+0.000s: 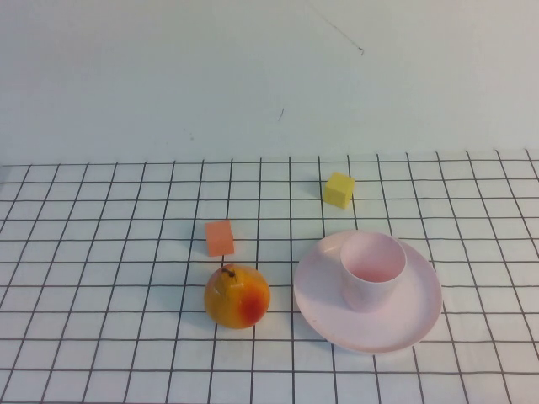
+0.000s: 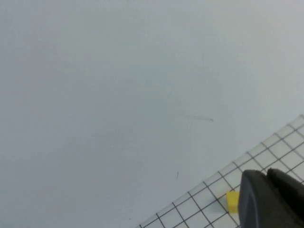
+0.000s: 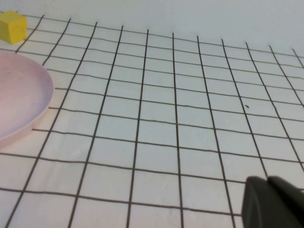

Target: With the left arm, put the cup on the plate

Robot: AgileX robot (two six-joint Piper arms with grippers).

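The cup (image 1: 373, 269) is small, pale pink, without handle, and stands upright on the pink plate (image 1: 324, 311), a little toward its far side. The high view shows also a pear (image 1: 237, 295), an orange block (image 1: 220, 237) and a yellow block (image 1: 338, 189), but no arm. Each wrist view shows only a dark part of its gripper, left gripper (image 2: 270, 199) and right gripper (image 3: 271, 203); it seems both are away from the cup.

A yellow block (image 1: 338, 189) is sitting toward the far edge of the gridded bench (image 1: 101, 337), an orange block (image 1: 219, 237) is lying nearer the middle, and a pear (image 1: 237, 295) is standing just in front of it.
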